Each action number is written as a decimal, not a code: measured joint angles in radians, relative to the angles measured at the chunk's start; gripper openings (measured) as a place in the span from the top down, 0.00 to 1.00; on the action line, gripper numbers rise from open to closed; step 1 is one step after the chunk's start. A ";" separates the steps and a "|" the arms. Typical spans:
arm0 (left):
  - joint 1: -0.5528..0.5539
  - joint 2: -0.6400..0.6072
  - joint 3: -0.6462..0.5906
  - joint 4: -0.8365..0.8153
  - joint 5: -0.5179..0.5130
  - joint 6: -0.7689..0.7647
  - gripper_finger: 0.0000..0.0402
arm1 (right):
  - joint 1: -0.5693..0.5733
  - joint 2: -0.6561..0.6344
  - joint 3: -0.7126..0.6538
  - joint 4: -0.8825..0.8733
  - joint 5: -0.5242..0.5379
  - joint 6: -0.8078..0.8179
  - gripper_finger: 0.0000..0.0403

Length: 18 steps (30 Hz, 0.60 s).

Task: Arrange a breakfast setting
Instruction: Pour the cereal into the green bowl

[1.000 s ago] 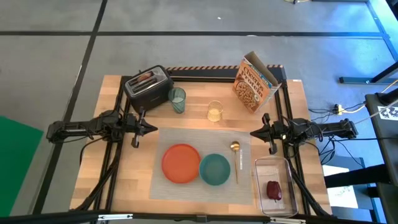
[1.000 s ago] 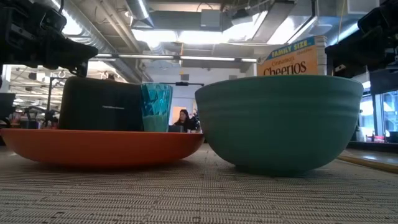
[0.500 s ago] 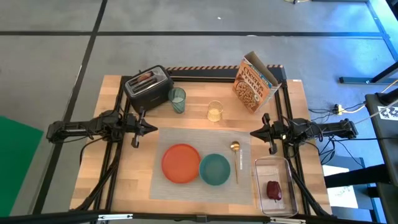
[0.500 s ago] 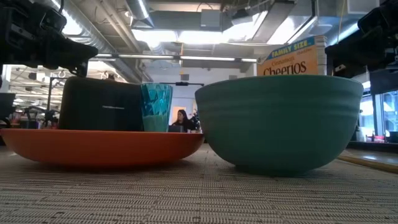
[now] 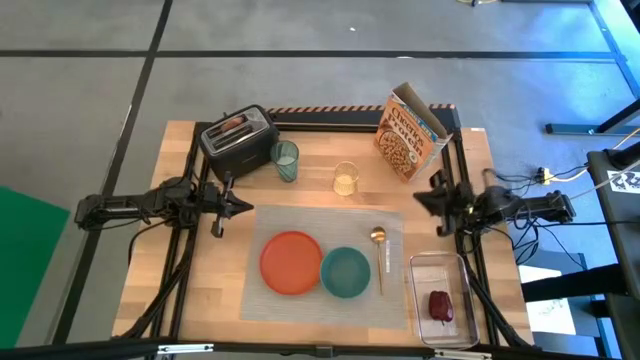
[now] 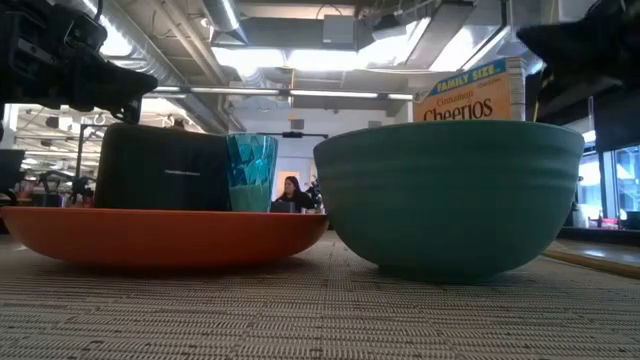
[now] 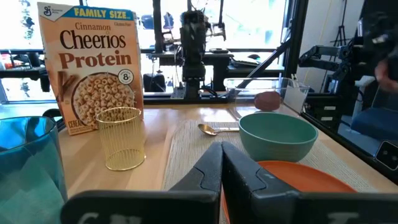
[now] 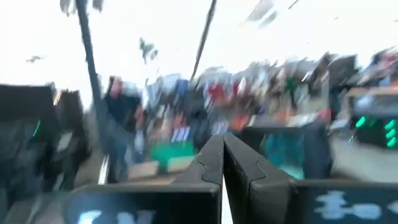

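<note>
The grey placemat [image 5: 325,225] lies at the table's middle. On it rest the orange plate [image 5: 291,262], the teal bowl [image 5: 346,272] and the gold spoon [image 5: 379,255]. The green cup [image 5: 286,160] stands beside the black toaster [image 5: 238,140], and a toast slice [image 5: 232,125] sticks into the toaster's slot. The dark red fruit [image 5: 441,306] lies in the clear tub [image 5: 440,270]. My left gripper [image 5: 245,207] is shut and empty, off the mat's left far corner. My right gripper [image 5: 416,203] is shut and empty, off the mat's right far corner.
A cereal box [image 5: 408,130] stands at the far right. A clear glass with a gold pattern [image 5: 345,179] stands between it and the cup. Black frame rails [image 5: 330,115] run along the far edge and both sides. Bare wood lies left of the mat.
My right gripper has drawn back a little toward the table's right edge and slightly toward the far edge; its wrist view is blurred by the motion. The task's things have not moved.
</note>
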 joint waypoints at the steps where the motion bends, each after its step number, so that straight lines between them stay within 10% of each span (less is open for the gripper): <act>1: 0.000 0.000 0.000 0.000 0.000 0.000 1.00 | 0.000 0.000 0.000 0.044 0.036 0.002 1.00; 18: 0.002 0.000 0.000 0.001 -0.314 0.339 1.00 | 0.000 0.000 0.000 0.286 0.135 0.087 1.00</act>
